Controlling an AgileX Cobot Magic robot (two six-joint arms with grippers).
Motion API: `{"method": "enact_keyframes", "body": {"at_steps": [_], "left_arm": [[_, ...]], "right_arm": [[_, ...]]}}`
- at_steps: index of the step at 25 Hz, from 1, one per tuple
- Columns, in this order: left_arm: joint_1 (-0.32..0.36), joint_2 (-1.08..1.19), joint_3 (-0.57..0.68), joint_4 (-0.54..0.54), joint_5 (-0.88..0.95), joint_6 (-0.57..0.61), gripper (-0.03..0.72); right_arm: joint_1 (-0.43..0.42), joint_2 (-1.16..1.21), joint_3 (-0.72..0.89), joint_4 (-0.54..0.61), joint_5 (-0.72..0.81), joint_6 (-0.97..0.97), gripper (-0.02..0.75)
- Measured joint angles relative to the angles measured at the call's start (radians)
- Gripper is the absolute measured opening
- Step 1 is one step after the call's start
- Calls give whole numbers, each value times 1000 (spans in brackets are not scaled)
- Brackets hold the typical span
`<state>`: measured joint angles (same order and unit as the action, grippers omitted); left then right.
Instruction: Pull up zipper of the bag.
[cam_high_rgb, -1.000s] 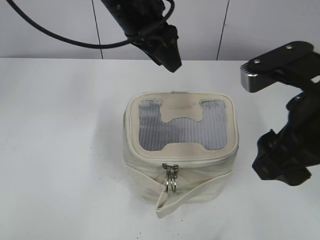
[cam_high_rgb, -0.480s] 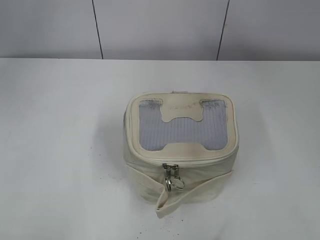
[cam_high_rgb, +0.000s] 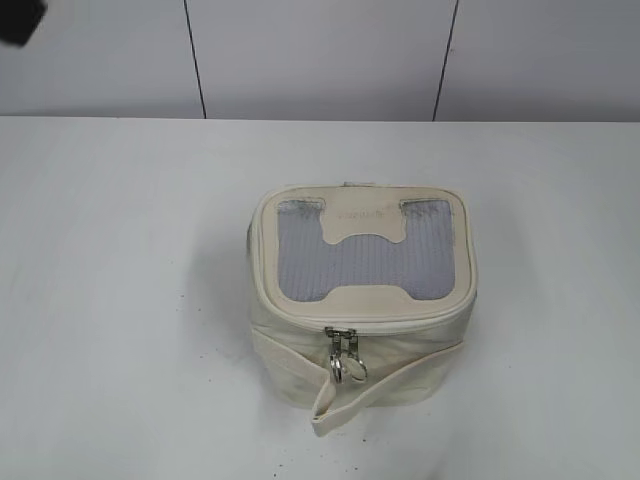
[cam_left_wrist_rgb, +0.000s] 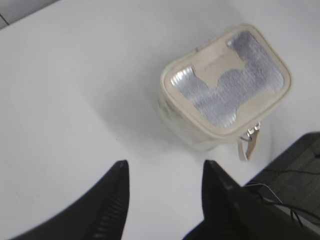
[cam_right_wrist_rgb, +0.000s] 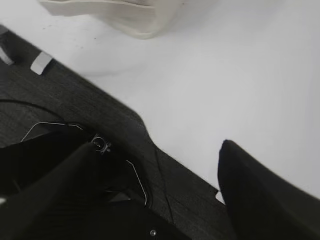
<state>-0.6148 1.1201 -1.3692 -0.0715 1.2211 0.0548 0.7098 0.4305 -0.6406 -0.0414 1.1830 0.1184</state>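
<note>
The cream bag (cam_high_rgb: 300, 350) stands in the middle of the white table, grey mesh top with the H-shaped patch facing up. Its zipper (cam_high_rgb: 342, 338) runs round the top rim. Two silver sliders meet at the front, ring pulls hanging above the strap (cam_high_rgb: 335, 408). In the left wrist view the bag (cam_left_wrist_rgb: 225, 85) lies far ahead and to the right of my left gripper (cam_left_wrist_rgb: 165, 167), which is open and empty high above the table. My right gripper (cam_right_wrist_rgb: 157, 150) is open and empty over the table's edge, with only the bag's base (cam_right_wrist_rgb: 125, 15) at the top.
The white table (cam_high_rgb: 120, 300) spreads on all sides of the bag. A dark blur of arm (cam_high_rgb: 20, 18) shows at the exterior view's top left corner. The right wrist view shows the table edge and dark flooring with cables (cam_right_wrist_rgb: 75, 100) below it.
Both arms, over and beside the bag a second ago, have pulled almost out of the exterior view. The ring pulls have swung slightly. The bag has not moved.
</note>
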Motion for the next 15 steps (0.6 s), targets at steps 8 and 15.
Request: {"method": "enact_keyframes", "body": {"at_steps": [8,15], "left_arm": [[0,-486,441,-8,-21,0,366],[0,-871,749,-7,-26,-1,366]], "right_arm": [[0,-231,86,130,33,-146,580],[0,-375,87,134,33,-157,579]]}}
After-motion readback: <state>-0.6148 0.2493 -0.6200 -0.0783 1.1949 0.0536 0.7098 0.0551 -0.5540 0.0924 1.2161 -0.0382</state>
